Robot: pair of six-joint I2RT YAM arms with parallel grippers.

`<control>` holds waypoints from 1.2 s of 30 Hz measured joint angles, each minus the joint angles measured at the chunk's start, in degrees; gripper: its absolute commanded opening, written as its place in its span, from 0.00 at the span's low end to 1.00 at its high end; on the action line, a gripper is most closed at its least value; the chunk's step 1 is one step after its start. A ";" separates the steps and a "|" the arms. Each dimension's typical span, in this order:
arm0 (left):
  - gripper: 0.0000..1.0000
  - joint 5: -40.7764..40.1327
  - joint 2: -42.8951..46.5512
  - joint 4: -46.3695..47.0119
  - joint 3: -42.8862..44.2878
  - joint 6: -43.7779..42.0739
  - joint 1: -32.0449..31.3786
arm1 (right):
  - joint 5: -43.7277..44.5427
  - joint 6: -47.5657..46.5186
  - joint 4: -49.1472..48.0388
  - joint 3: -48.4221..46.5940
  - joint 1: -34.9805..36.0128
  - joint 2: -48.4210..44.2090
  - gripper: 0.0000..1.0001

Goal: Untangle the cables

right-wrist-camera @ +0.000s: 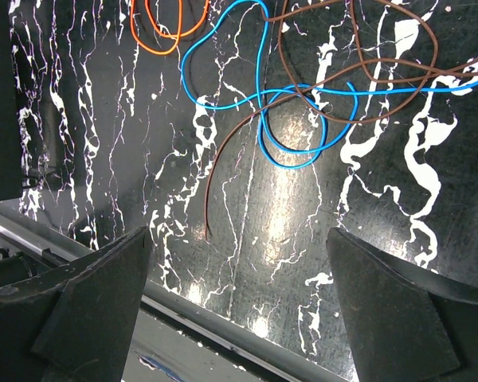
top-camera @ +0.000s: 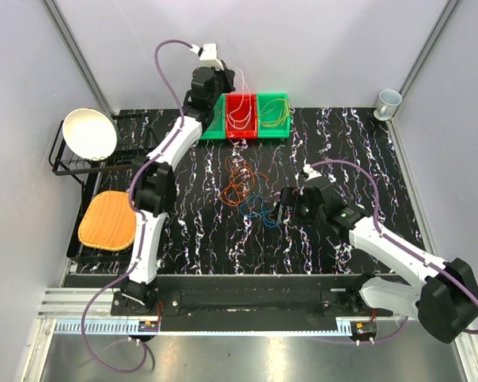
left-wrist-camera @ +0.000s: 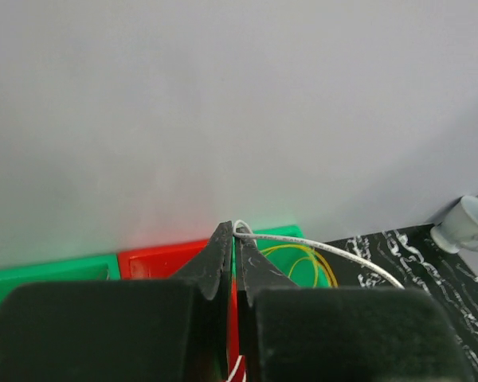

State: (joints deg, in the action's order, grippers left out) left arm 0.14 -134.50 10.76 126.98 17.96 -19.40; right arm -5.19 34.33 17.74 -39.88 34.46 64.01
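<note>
A tangle of thin cables [top-camera: 244, 185] in orange, brown and blue lies mid-table. My left gripper [left-wrist-camera: 234, 231] is shut on a white cable [left-wrist-camera: 327, 252], held high above the red bin [top-camera: 241, 116]; the white cable [top-camera: 244, 99] hangs down into that bin. Yellow-green cables [top-camera: 275, 111] lie in the right green bin [top-camera: 261, 119]. My right gripper [top-camera: 280, 208] is open and empty, low over the table just right of the tangle. In the right wrist view a blue cable [right-wrist-camera: 259, 95], a brown cable [right-wrist-camera: 223, 155] and an orange cable [right-wrist-camera: 155, 32] lie ahead of its fingers [right-wrist-camera: 95, 298].
A green bin [top-camera: 212, 126] stands left of the red one. A wire rack [top-camera: 76, 163] at the left holds a white bowl [top-camera: 89, 133] and an orange mat [top-camera: 107, 219]. A grey cup [top-camera: 388, 102] stands at the back right corner.
</note>
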 measured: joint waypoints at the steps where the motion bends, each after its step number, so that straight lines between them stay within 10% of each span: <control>1: 0.00 -0.20 -1.11 0.07 0.28 0.00 0.00 | -0.02 0.00 -0.09 0.00 0.00 0.11 0.96; 36: 0.00 -5.49 -15.76 5.86 5.75 9.60 2.34 | -1.86 1.57 -2.10 -1.01 0.00 4.55 0.96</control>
State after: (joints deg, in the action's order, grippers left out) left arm -5.34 -150.26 16.62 132.73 27.55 -17.06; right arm -7.05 35.90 15.64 -40.88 34.46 68.55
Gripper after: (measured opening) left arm 0.008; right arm 0.957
